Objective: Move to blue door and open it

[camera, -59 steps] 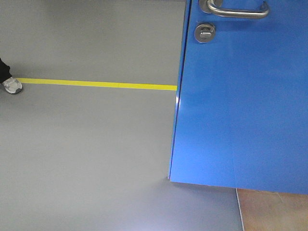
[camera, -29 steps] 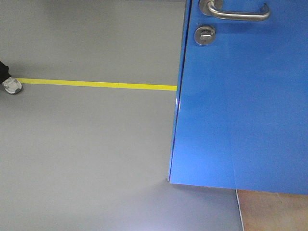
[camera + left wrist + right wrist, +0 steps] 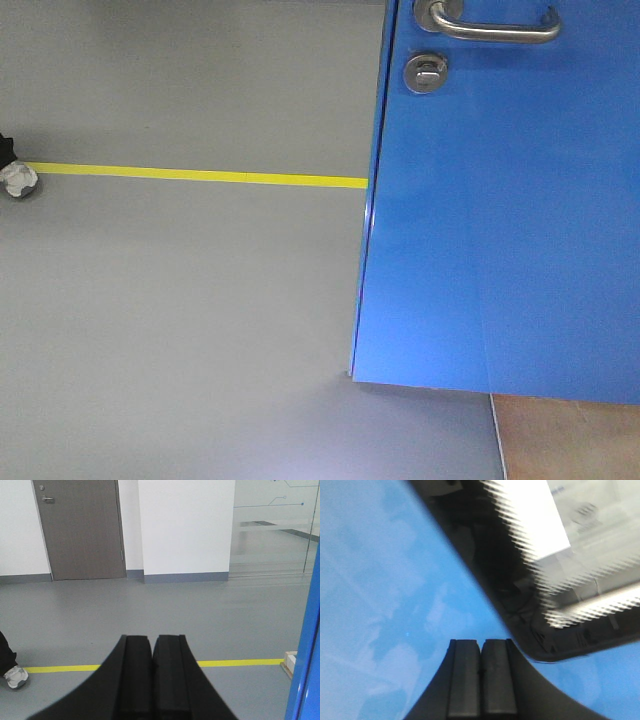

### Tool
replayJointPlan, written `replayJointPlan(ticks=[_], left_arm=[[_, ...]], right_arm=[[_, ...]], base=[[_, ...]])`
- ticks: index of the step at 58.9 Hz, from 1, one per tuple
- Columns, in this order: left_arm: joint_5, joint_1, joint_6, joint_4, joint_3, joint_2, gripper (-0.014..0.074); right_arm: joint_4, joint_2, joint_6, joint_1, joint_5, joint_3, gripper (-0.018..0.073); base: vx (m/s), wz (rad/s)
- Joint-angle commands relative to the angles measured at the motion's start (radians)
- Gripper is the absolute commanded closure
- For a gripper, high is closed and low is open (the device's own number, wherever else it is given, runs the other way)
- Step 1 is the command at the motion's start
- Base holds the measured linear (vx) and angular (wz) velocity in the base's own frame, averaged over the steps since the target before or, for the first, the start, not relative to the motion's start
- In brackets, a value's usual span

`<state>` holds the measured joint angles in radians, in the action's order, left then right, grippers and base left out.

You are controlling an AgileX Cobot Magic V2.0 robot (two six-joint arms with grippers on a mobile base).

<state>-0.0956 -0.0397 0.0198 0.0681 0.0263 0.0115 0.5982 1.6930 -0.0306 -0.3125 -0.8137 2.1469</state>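
Blue door (image 3: 500, 220) fills right side of front view, glossy flat panel, free vertical edge toward the left, bottom edge just above grey floor (image 3: 180, 320); looks already ajar, floor visible past its edge. Silver lever handle (image 3: 495, 25) at top of door, long axis horizontal, round thumb-turn lock (image 3: 425, 70) just below handle's left end, both near the door's free edge. Right gripper (image 3: 481, 672) jaws pressed together, holding nothing, pointed straight at the door face, which is very close ahead and reflects blurred room shapes; contact can't be told. Left gripper (image 3: 152, 675) jaws also closed and empty, facing open floor left of the door, with only the door's edge (image 3: 307, 645) at the far right of its view. Right arm judged nearer, so pushing or handle work falls to it. Yellow tape line (image 3: 200, 176) runs along floor left of door up to its edge; shoe (image 3: 18, 178) at its far left end. Brown door (image 3: 80, 530) in white wall well beyond.
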Motion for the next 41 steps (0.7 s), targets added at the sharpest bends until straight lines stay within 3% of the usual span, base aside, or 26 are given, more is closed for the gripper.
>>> replayJointPlan(ticks=[1,7,13,24,34,41], left_arm=[[0.084,0.001,0.007,-0.002,-0.027,0.014,0.0524],[0.084,0.001,0.007,-0.002,-0.027,0.014,0.0524],[0.084,0.001,0.007,-0.002,-0.027,0.014,0.0524],[0.084,0.001,0.007,-0.002,-0.027,0.014,0.0524],[0.084,0.001,0.007,-0.002,-0.027,0.014,0.0524],[0.084,0.001,0.007,-0.002,-0.027,0.014,0.0524]], right_arm=[[-0.017,-0.065,-0.012,0.030,0.063,0.030,0.0561],[-0.086,-0.102,-0.015,0.078,0.119,-0.045,0.0561],[-0.136,-0.192,-0.019,0.112,0.232,-0.258,0.0561],[-0.223,-0.468,-0.076,0.124,0.469,-0.771,0.0561],[-0.407,-0.772,-0.045,0.121,0.700,-1.222,0.0561],[-0.458,-0.985,-0.030,0.121,0.772,-1.490,0.0561]], base=[[0.00,0.00],[0.00,0.00],[0.00,0.00],[0.00,0.00],[0.00,0.00],[0.00,0.00]])
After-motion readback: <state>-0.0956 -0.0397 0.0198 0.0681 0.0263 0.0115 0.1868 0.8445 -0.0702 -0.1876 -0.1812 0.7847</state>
